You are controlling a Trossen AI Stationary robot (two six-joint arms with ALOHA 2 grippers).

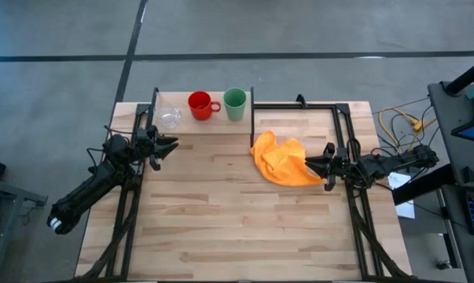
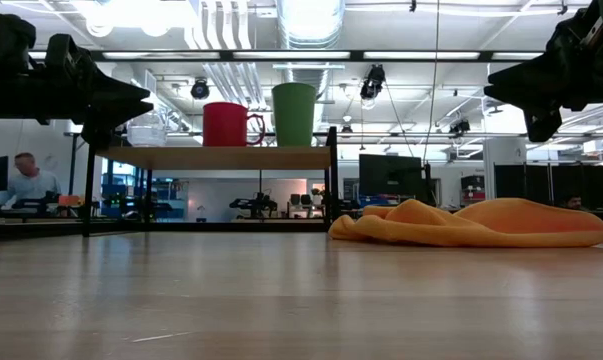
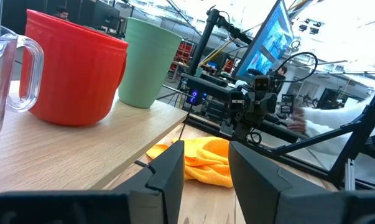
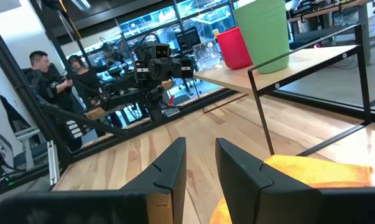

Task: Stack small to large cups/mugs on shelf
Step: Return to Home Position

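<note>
Seen from above, the shelf is sitting at about 11 o'clock from the tabletop's centre, and all three vessels are standing upright on it in a row. The clear glass cup is occupying the 9 o'clock end. The red mug is standing in the middle with its handle pointing toward 3 o'clock. The green cup is standing just beside that handle at the 3 o'clock end. The left gripper is hovering off the table at roughly 10 o'clock, just outside the shelf's near edge by the glass. Its fingers are showing a narrow gap and gripping nothing. The right gripper is hanging at about 3 o'clock, raised above the wood, its tips at the edge of the orange cloth. Its fingers are likewise sitting slightly apart and carrying nothing.
</note>
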